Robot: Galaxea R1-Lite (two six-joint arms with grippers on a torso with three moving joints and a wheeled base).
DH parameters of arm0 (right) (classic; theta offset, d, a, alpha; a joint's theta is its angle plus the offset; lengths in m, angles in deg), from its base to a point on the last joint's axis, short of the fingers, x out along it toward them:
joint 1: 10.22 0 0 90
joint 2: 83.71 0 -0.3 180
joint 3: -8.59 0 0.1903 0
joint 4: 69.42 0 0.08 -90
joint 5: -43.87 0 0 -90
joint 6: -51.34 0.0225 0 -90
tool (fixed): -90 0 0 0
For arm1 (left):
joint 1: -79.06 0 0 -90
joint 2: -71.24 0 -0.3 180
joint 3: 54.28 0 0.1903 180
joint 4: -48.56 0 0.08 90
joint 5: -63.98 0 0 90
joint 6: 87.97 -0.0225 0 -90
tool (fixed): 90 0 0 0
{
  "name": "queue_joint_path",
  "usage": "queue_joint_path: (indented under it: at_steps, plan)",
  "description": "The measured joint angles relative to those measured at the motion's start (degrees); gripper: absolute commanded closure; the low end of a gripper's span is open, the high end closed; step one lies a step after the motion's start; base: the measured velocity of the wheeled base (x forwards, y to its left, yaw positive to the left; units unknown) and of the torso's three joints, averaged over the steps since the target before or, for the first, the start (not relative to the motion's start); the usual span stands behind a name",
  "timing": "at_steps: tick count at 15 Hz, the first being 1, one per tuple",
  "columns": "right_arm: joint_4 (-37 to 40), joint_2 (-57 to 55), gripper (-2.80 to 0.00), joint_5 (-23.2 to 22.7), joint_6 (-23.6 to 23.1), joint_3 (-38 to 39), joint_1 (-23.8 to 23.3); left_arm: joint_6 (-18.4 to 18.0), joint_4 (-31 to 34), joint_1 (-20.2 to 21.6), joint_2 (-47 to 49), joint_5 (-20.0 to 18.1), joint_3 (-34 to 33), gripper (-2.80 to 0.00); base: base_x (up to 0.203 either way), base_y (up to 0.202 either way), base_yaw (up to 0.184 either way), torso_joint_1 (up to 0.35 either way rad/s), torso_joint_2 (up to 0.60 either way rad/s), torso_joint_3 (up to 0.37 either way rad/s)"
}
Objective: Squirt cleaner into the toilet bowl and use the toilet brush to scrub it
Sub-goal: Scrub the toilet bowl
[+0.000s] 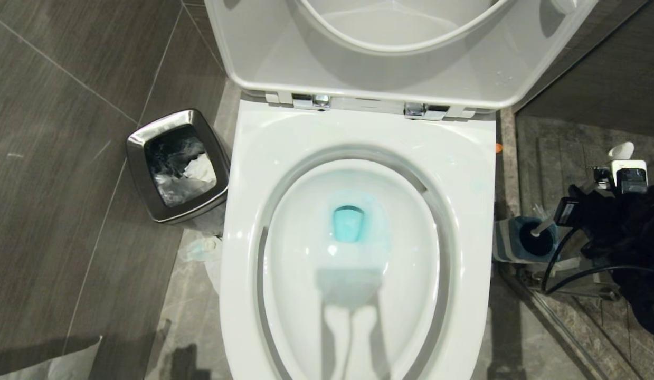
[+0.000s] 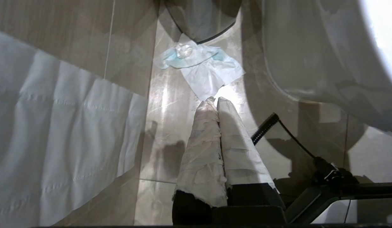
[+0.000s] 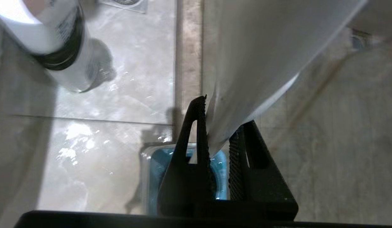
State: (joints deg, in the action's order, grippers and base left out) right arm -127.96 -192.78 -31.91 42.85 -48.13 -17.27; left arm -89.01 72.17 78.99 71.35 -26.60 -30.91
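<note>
Your cleaner (image 1: pixel 348 223) already tints the water turquoise at the bottom of the toilet bowl (image 1: pixel 466 174), so dosing looks done and scrubbing not yet begun. Your right gripper (image 3: pixel 218 126) reaches down to the holder (image 1: pixel 509 240) on the floor beside the bowl's right rim, fingers clamped on the toilet brush (image 3: pixel 262 63) handle, ready to lift. Your left gripper (image 2: pixel 214 100) hangs low over the floor, fingers together, holding nothing.
</note>
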Motion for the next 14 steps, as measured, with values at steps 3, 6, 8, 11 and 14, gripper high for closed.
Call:
queue_joint_path:
  at_steps: [3, 6, 8, 11, 14]
  plan:
    - [-0.3, 0.8, 0.0, -1.1, 1.5, 0.7, 0.0, 0.0, 0.0, 0.0, 0.0, 0.0, 0.0, 0.0, 0.0, 0.0, 0.0, 0.0, 0.0, 0.0]
    - [-0.3, 2.0, 0.0, -1.8, 2.0, 1.6, 0.0, 0.0, 0.0, 0.1, 0.0, 0.0, 0.0, 0.0, 0.0, 0.0, 0.0, 0.0, 0.0, 0.0]
    - [-0.3, 3.0, 0.0, -1.9, 2.0, 1.8, 0.0, 0.0, 0.0, 0.1, 0.0, 0.0, 0.0, 0.0, 0.0, 0.0, 0.0, 0.0, 0.0, 0.0]
    - [-0.1, 5.0, 0.0, -2.3, 2.0, 1.8, 0.0, 0.0, 0.0, 0.1, 0.0, 0.0, 0.0, 0.0, 0.0, 0.0, 0.0, 0.0, 0.0, 0.0]
    - [0.4, 7.9, 0.0, -3.4, 3.1, 1.9, 0.0, 0.0, 0.0, 0.1, 0.0, 0.0, 0.0, 0.0, 0.0, 0.0, 0.0, 0.0, 0.0, 0.0]
